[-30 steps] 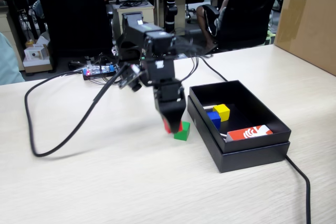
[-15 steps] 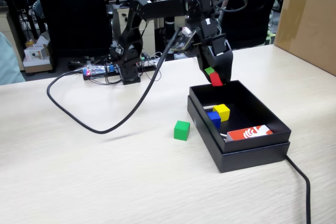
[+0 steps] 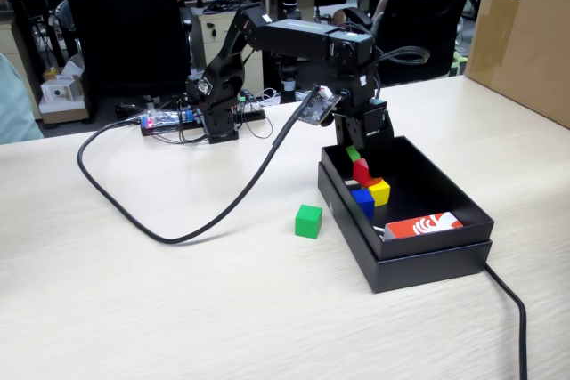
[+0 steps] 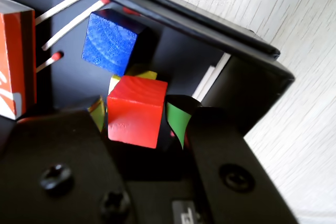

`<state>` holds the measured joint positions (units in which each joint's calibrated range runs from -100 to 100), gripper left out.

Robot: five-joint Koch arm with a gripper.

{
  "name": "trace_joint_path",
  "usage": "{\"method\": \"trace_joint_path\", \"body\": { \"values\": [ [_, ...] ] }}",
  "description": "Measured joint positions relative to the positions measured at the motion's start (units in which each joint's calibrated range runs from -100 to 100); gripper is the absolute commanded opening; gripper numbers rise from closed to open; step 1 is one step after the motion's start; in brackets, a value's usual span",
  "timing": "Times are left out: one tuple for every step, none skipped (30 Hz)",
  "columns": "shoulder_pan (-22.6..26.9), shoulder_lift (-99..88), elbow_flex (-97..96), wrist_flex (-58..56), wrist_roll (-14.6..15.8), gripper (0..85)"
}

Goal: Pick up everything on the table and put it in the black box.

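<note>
The black box (image 3: pixel 419 266) lies on the pale table (image 3: pixel 178 309) at the right of the fixed view. My gripper (image 3: pixel 358 165) hangs low inside its far end, shut on the red cube (image 3: pixel 362 172). In the wrist view the red cube (image 4: pixel 136 109) sits tilted between the two fingertips of my gripper (image 4: pixel 137 118), just over the blue cube (image 4: pixel 109 43) and a sliver of the yellow cube (image 4: pixel 148 74). Blue (image 3: pixel 363 202) and yellow (image 3: pixel 381 191) cubes rest on the box floor. The green cube (image 3: pixel 308 221) stands on the table left of the box.
A red-and-white matchbox (image 3: pixel 423 224) lies in the box's near end, with matchsticks (image 4: pixel 68 4) beside it. A thick black cable (image 3: pixel 178 230) loops over the table from the arm base (image 3: pixel 218 109). Another cable (image 3: pixel 515 318) runs off at the front right. A brown carton (image 3: pixel 525 33) stands far right.
My gripper lifted the red cube from beside the green cube, swung it right over the box and has now lowered it inside, close above the blue and yellow cubes.
</note>
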<state>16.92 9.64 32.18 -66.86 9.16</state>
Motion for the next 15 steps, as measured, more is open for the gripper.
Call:
{"method": "trace_joint_path", "body": {
  "values": [
    [0.00, 0.26, 0.00, 0.08, 0.00, 28.2],
    [0.00, 0.39, 0.09, 0.08, 0.00, 28.2],
    [0.00, 0.52, 0.09, 0.00, 0.00, 28.2],
    [0.00, 0.52, 0.09, 0.08, 0.00, 28.2],
    [-0.05, 0.52, 0.09, 0.08, 0.00, 28.2],
    [-0.15, 0.26, 0.09, 0.00, 0.00, 28.2],
    [-0.24, -0.13, 0.46, 0.00, 0.00, 28.2],
    [-0.24, -0.13, 0.64, 0.08, 0.05, 28.2],
    [-0.34, -0.26, 1.92, 0.00, 0.05, 28.1],
    [-0.49, -0.78, 3.93, 0.08, 0.05, 28.1],
    [-0.68, -1.81, 5.48, 0.00, 0.05, 28.1],
    [-1.17, -4.66, 8.31, 0.00, 0.05, 28.1],
    [-1.17, -4.79, 8.49, 0.00, 0.05, 28.1],
    [-1.56, -6.21, 9.49, 0.00, 0.05, 28.1],
    [-1.90, -7.25, 10.50, 0.08, 0.05, 28.1]
  ]
}}
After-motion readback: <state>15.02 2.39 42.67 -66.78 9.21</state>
